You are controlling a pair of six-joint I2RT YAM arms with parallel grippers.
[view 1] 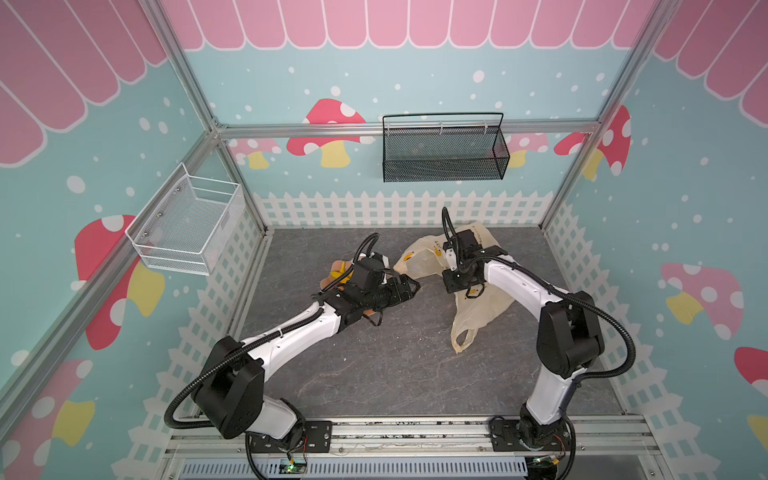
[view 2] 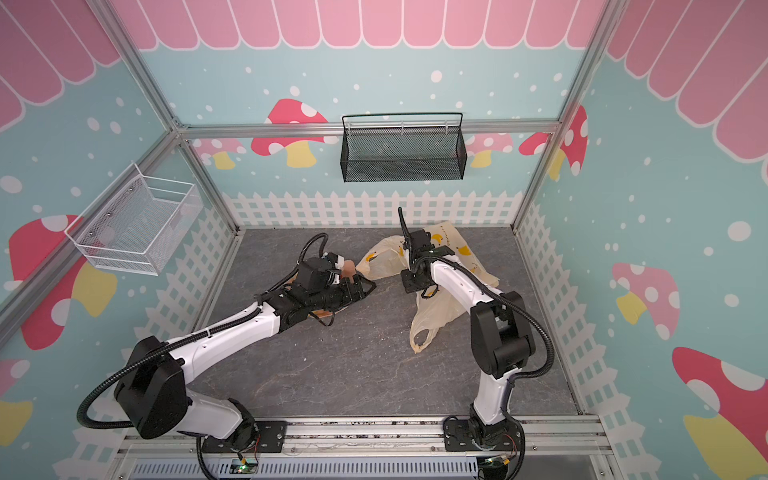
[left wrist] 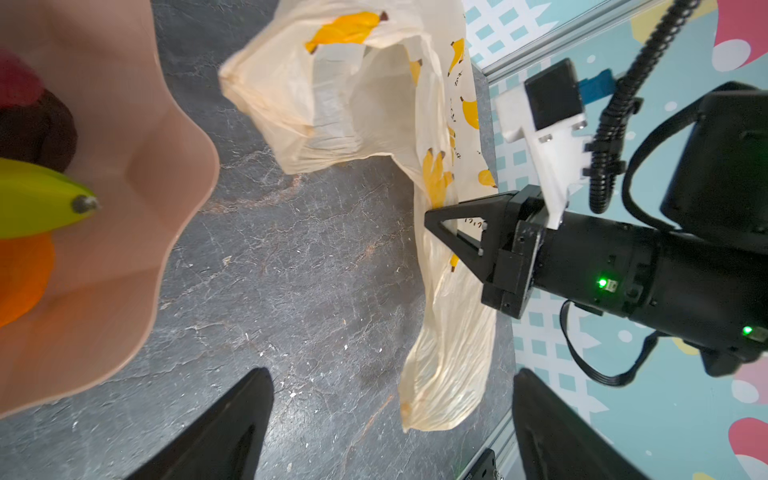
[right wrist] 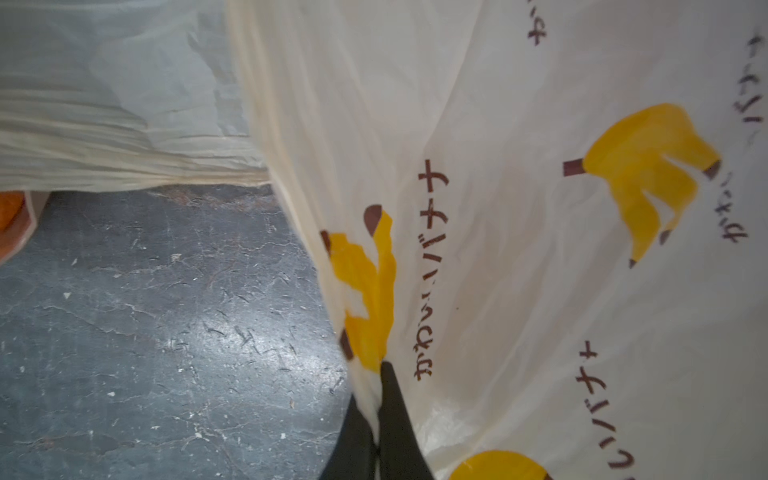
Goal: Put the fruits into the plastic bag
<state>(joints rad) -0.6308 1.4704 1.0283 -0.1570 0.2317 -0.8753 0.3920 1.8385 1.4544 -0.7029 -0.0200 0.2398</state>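
Left wrist view is showing the fruits (left wrist: 25, 266), a banana (left wrist: 37, 208) and an orange (left wrist: 20, 286) among them, sitting in the pink dish (left wrist: 166, 166), with none visibly lying inside the bag (left wrist: 374, 104) beside it on the bench (left wrist: 291, 270). Right hand (right wrist: 376, 399) is pinching the bag's edge, holding its mouth up. Left hand (left wrist: 390, 374) is gaping wide and carrying nothing, so the loading is seemingly hardly begun

fruits (view 1: 340, 272) and pink dish (view 1: 327, 284) mostly under the left arm (view 1: 291, 332), half-hidden
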